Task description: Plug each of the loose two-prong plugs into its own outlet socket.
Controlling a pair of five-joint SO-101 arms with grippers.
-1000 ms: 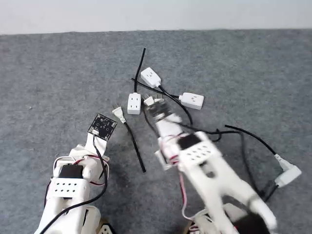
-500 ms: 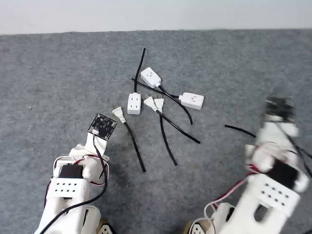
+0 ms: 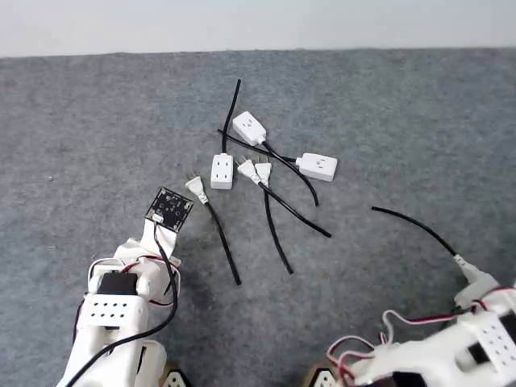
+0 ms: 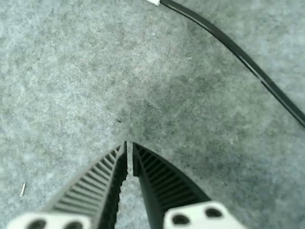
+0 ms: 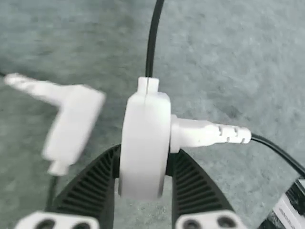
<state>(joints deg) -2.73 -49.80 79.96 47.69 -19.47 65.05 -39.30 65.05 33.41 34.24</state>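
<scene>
the fingers [image 5: 190,186] of the right gripper [image 5: 144,160] are pinching a white outlet socket [image 5: 144,138] across its flat faces, which leaves its side free. a white plug [image 5: 209,133] stands out of that side and looks seated, though the joint itself is hidden. i'd judge this a hold to steady or carry a mated pair, not the start of a new one. just beside it lies another white piece [image 5: 71,119], too smeared to name.

the left gripper [image 4: 128,147] has its fingers pressed together on nothing, low over bare counter [image 4: 71,71], with a black cord [image 4: 238,55] passing near.

from above, the remaining work sits mid-counter, well apart from the right arm but close to the left. there is a near socket [image 3: 222,171], a far socket [image 3: 250,127] and a side socket [image 3: 317,166]. a lone plug [image 3: 196,189] and twin plugs [image 3: 246,170] lie unplugged, the twins just beside the near socket. their cords cross among the sockets, so lifting one plug would likely drag a neighbour. a long cord [image 3: 411,226] curves across the counter toward the right arm [image 3: 459,355]
</scene>
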